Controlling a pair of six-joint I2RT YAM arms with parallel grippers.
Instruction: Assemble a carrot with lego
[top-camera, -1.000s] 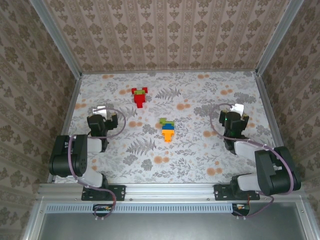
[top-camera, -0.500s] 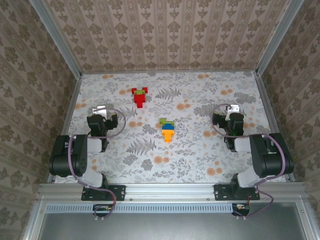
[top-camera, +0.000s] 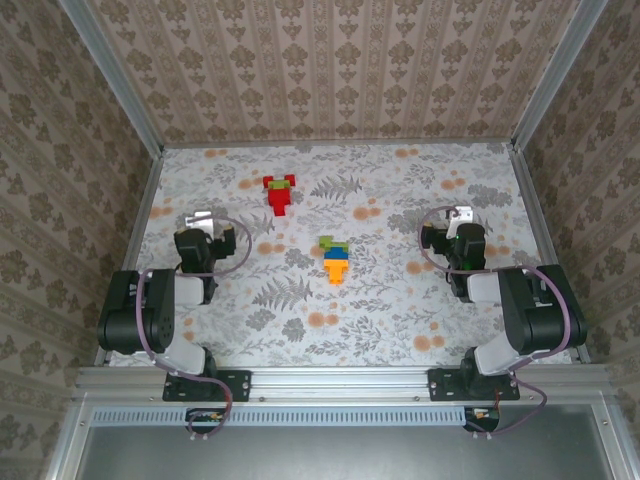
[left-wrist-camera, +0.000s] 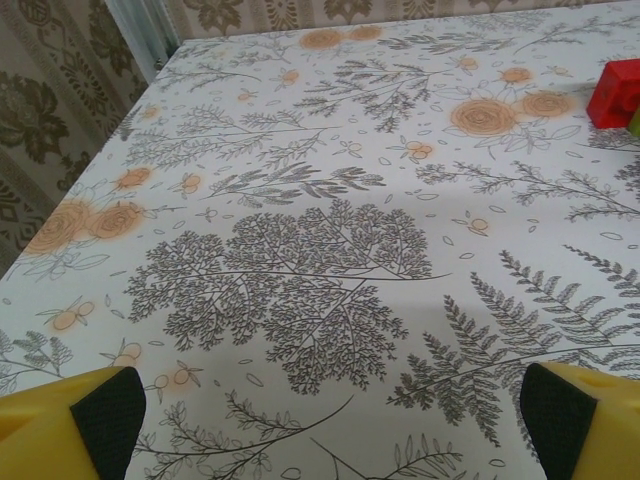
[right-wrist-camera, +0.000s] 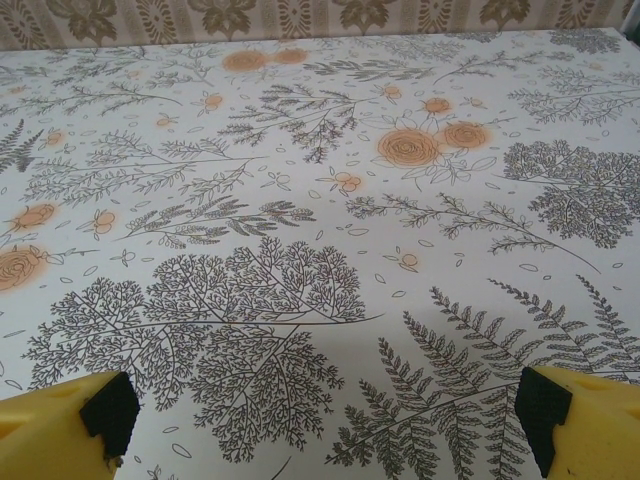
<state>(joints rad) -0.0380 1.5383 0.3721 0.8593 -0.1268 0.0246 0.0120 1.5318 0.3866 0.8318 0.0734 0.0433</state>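
Bench (top-camera: 400, 320): flat top under a white cloth printed with grey ferns and orange flowers, closed in on three sides by brown patterned wall panels (top-camera: 330, 70).

Lego stack (top-camera: 336, 262): small build of plastic bricks, green at the far end, then blue, then orange at the near end. From where I stand it lies about mid-bench, well apart from both arms.

Red lego build (top-camera: 279, 192): small cluster of red plastic bricks with a bit of green near its far end, at roughly 11 o'clock from the lego stack and well apart from it. In the left wrist view a red corner of it (left-wrist-camera: 614, 92) shows at about 2 o'clock, with a sliver of green just below.

Left gripper (top-camera: 204, 220): on the 9 o'clock side of the bench, pointing toward 12 o'clock. Its jaws stand wide apart with nothing between them. In its own camera (left-wrist-camera: 325, 420) the yellow fingers with black pads (left-wrist-camera: 108, 408) sit in the two lower corners, with bare cloth between.

Right gripper (top-camera: 462, 216): on the 3 o'clock side, also pointing toward 12 o'clock, across the bench from the left one with the lego stack between them. Its jaws are spread just as wide and hold nothing. In its own camera (right-wrist-camera: 325, 415) the yellow fingers (right-wrist-camera: 50, 420) frame plain fern print.
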